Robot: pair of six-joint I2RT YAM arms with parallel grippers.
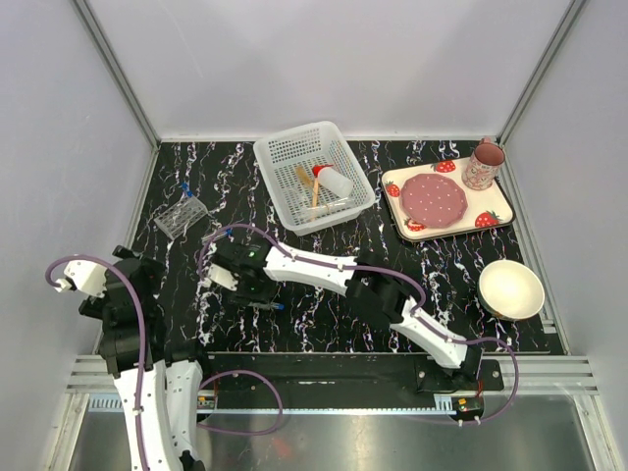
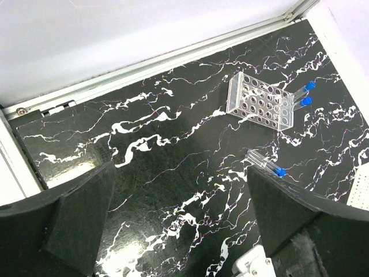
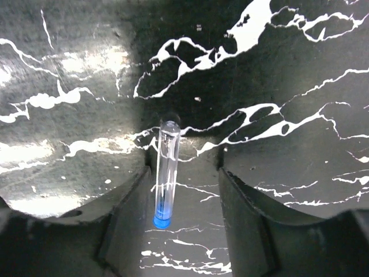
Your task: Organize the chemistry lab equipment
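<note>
Black marbled table [image 1: 196,172]: tube [image 3: 166,173] between spread right tool [image 3: 183,180].

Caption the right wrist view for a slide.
Open right end effector poised over a blue-capped clear tube lying between its fingers on the black marbled tabletop.

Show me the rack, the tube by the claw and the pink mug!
Rack [image 2: 259,103], left wrist view, on its holed top.
Tube [image 3: 165,173], right wrist view, on its clear middle.
Mug [image 1: 480,174], top view, on its side.
</note>
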